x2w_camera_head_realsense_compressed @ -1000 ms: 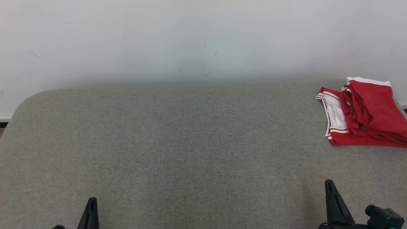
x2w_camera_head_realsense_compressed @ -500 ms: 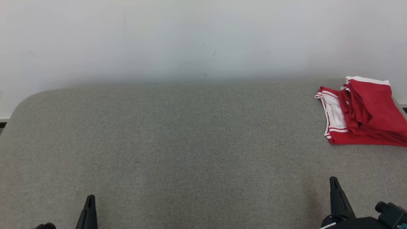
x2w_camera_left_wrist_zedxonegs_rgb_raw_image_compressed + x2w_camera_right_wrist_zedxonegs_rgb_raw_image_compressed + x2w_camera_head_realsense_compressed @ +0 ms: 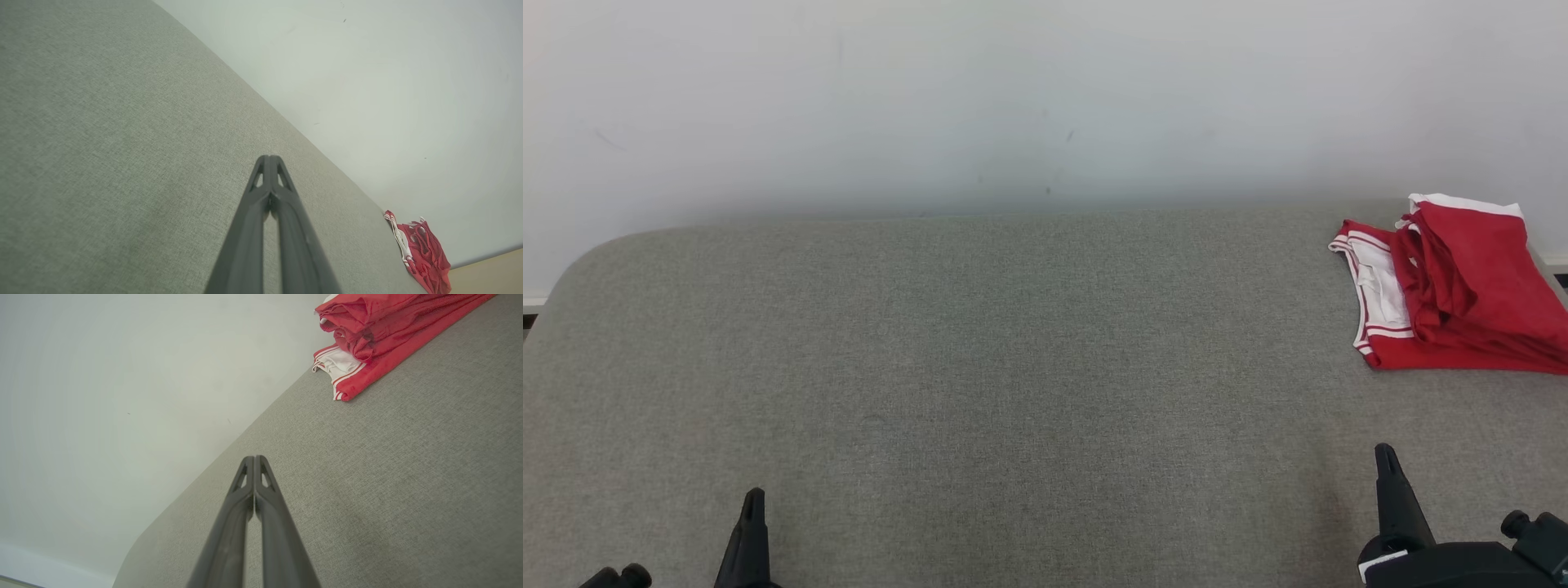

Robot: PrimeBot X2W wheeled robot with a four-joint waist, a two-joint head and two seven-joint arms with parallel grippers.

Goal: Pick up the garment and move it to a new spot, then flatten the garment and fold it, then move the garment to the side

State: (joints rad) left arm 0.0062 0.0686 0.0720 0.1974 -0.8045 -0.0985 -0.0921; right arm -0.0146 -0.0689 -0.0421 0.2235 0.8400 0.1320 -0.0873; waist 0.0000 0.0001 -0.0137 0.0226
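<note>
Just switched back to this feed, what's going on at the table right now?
Nothing is being handled. The red and white garment lies in a folded pile at the far right of the table, close to the wall. The left tool and right tool are both shut and empty, low at the near side, well apart from the garment. The folding and the move aside look done.
</note>
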